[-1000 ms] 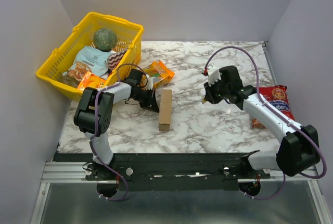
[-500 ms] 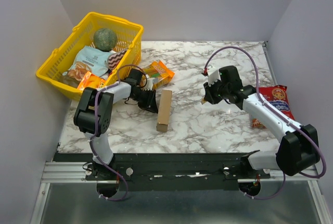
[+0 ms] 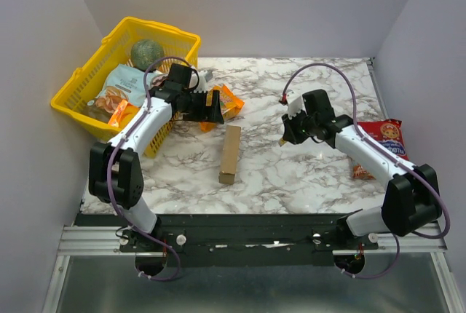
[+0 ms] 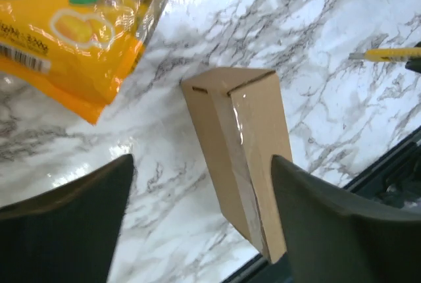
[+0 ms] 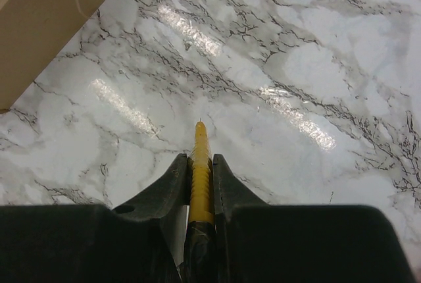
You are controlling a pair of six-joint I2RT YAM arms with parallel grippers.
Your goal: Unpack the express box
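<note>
The express box (image 3: 230,153), plain brown cardboard, lies lengthwise on the marble table (image 3: 291,175) near the middle, with nothing gripping it. In the left wrist view the express box (image 4: 240,158) shows a taped seam and sits below and between the spread fingers (image 4: 66,230). My left gripper (image 3: 211,107) hangs open above the table, beside the orange snack packet (image 3: 227,100), apart from the box. My right gripper (image 3: 287,132) is shut on a yellow cutter (image 5: 200,164), its tip pointing at bare marble right of the box.
A yellow basket (image 3: 73,91) holding a green ball (image 3: 147,52) and snack bags stands at the back left. A red snack bag (image 3: 389,142) lies at the right edge. The orange snack packet (image 4: 79,26) is just behind the box.
My left gripper has opened and risen back toward the orange packet. The box has settled slightly on the table. The right arm has barely moved.
</note>
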